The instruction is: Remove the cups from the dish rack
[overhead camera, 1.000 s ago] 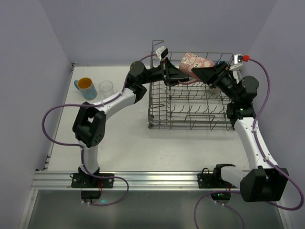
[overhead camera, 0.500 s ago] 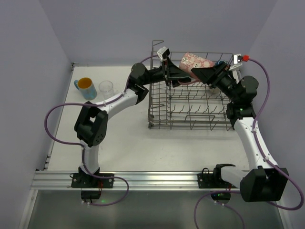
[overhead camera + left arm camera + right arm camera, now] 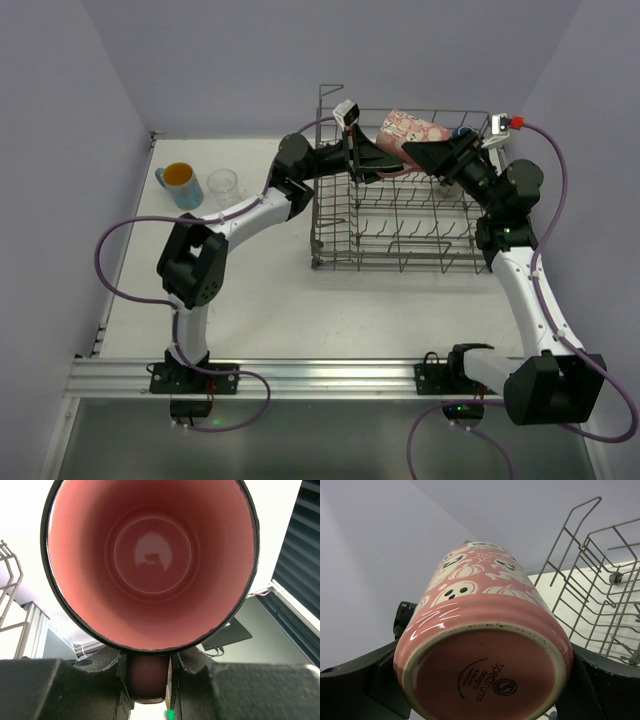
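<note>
White desk [image 3: 260, 290], and over your dish rack [image 3: 400, 240] the pink tumbler [image 3: 415, 128] hangs sideways: right fingers [image 3: 605, 685] clamp its base, left fingers [image 3: 85, 685] pinch its handle, likely a handover toward the left side

Lavender walls [image 3: 250, 60], white table [image 3: 270, 300], aluminium rail [image 3: 310, 378].

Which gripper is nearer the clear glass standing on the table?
Left. The left gripper is over the dish rack's far left part, to the right of the clear glass. The right gripper is farther right, at the pink cup's other end.
</note>
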You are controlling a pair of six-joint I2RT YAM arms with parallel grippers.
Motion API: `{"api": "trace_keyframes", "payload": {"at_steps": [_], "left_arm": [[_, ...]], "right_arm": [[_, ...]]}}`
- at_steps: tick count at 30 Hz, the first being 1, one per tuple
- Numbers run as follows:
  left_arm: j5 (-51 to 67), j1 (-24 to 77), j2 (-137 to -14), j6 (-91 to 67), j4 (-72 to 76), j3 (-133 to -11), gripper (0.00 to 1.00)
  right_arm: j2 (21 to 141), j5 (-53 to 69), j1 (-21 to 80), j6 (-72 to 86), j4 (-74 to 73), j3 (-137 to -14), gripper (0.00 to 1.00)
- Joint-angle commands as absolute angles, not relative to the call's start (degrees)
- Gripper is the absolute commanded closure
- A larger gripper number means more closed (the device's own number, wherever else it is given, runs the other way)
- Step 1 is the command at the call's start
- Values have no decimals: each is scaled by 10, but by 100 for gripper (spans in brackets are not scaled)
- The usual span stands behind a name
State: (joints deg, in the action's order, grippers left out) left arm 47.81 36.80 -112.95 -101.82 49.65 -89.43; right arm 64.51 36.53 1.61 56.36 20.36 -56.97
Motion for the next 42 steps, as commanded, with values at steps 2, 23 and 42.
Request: {"api": "trace_keyframes", "payload": {"at_steps": [2,23,42], "left_arm": [[469,374,-1083,-981,516,-904,100],[438,327,-972,-746,380,-844,100],[440,241,-894,-739,437,-756,100]], "right_arm": [[625,381,27,525,206,-578,100],[613,352,27,497,140,-588,1],[581,344,25,490,147,-529,1]]}}
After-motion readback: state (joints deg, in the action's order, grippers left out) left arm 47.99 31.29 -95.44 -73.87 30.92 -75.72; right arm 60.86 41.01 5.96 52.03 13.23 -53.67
